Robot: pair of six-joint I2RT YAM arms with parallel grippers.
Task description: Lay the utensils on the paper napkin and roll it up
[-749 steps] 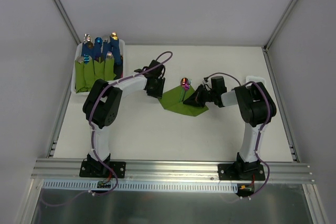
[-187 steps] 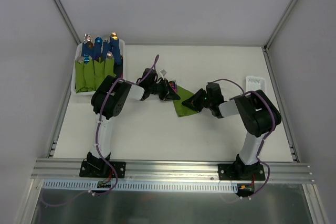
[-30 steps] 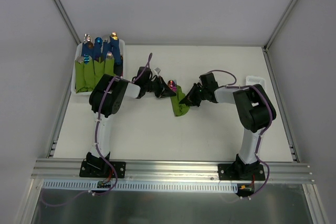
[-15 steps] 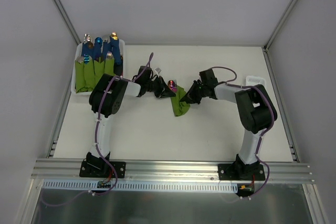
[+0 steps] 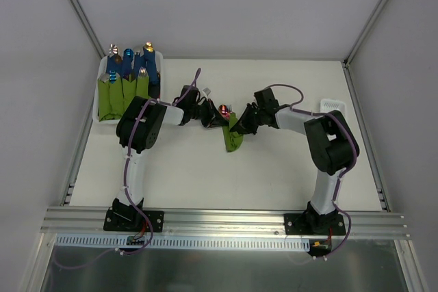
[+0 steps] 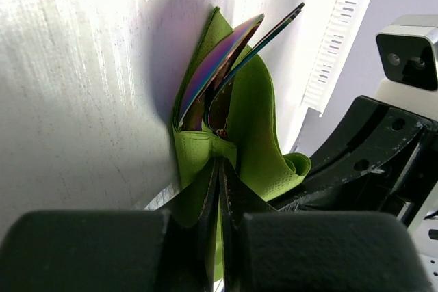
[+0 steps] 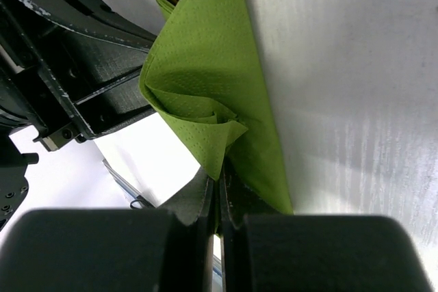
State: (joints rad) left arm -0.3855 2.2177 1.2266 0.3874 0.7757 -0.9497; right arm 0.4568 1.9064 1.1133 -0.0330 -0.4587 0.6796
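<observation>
The olive-green paper napkin [image 5: 233,136] lies folded into a narrow bundle at the table's middle, wrapped around the utensils, whose shiny reddish ends [image 5: 223,109] stick out at its far end. In the left wrist view the iridescent utensil ends [image 6: 222,66] rise out of the napkin [image 6: 260,128]. My left gripper [image 5: 217,120] is shut on the napkin's left fold. My right gripper [image 5: 241,124] is shut on the napkin's right edge [image 7: 212,100], its jaws pinched on a corner of the paper. The two grippers nearly touch over the bundle.
A white bin [image 5: 96,104] at the back left holds several green and blue rolled napkins with utensil ends sticking out. A small white ridged tray [image 5: 334,106] lies at the right by the table's edge. Grey walls close in the back and sides.
My right gripper has moved left toward the left gripper, carrying the napkin's edge over the utensils. The bundle has grown narrower. The left gripper has moved right.
</observation>
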